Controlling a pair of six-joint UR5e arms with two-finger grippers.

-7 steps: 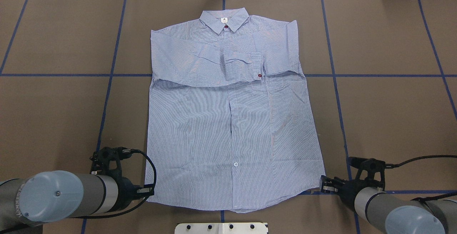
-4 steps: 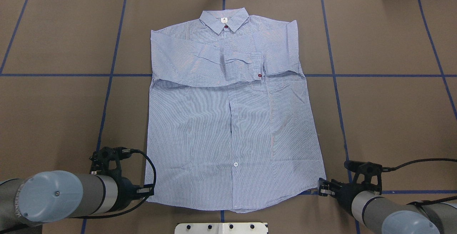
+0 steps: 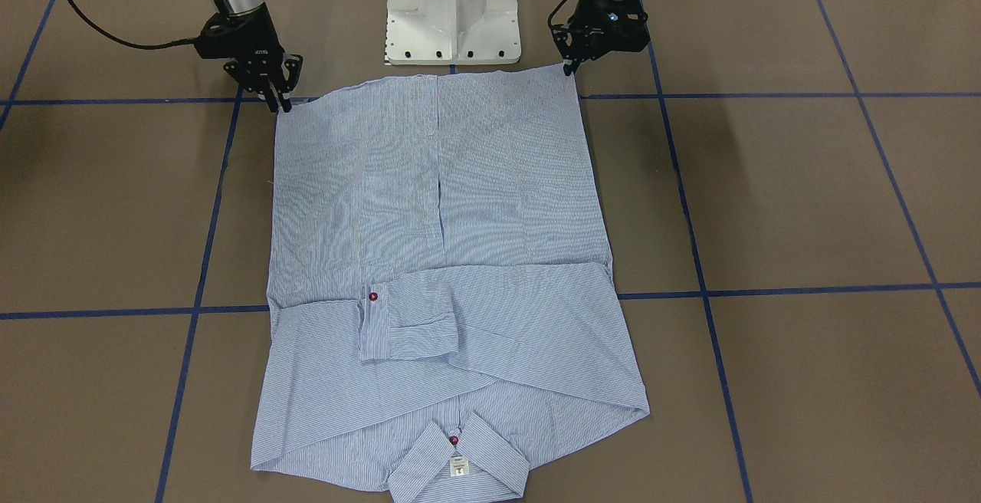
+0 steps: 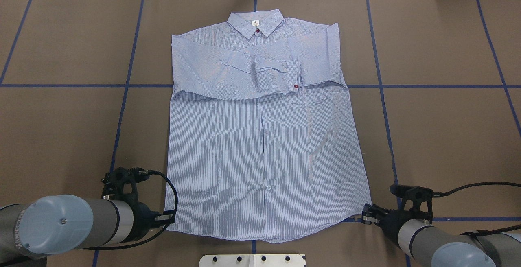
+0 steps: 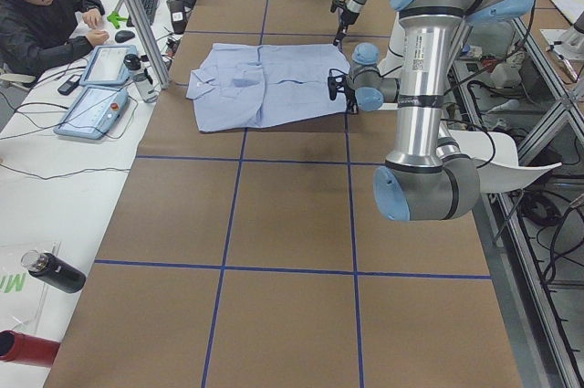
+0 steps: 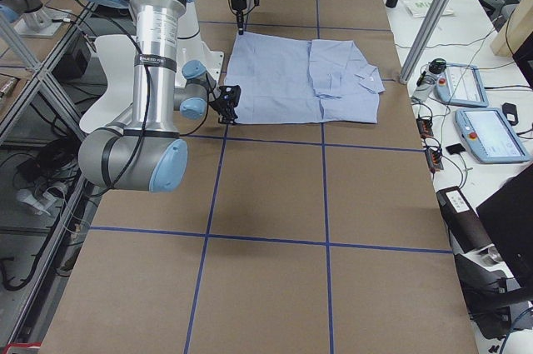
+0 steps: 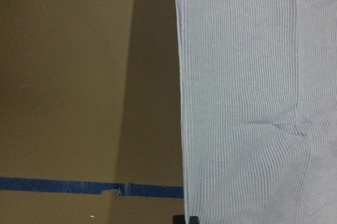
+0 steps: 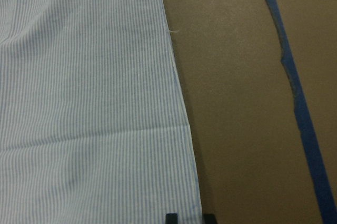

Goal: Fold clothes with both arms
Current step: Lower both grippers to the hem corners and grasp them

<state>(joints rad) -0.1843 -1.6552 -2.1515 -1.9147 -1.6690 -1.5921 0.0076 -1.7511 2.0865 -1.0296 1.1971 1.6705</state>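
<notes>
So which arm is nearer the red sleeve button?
Right. The right end effector sits at the shirt hem corner on the red button's side; the left end effector is at the other hem corner.

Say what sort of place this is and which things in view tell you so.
Probably a robotics lab. The robot's left arm and right arm stand at a table gridded with blue tape, a shirt lies spread on it, and a person sits at a side bench beside control tablets.
</notes>
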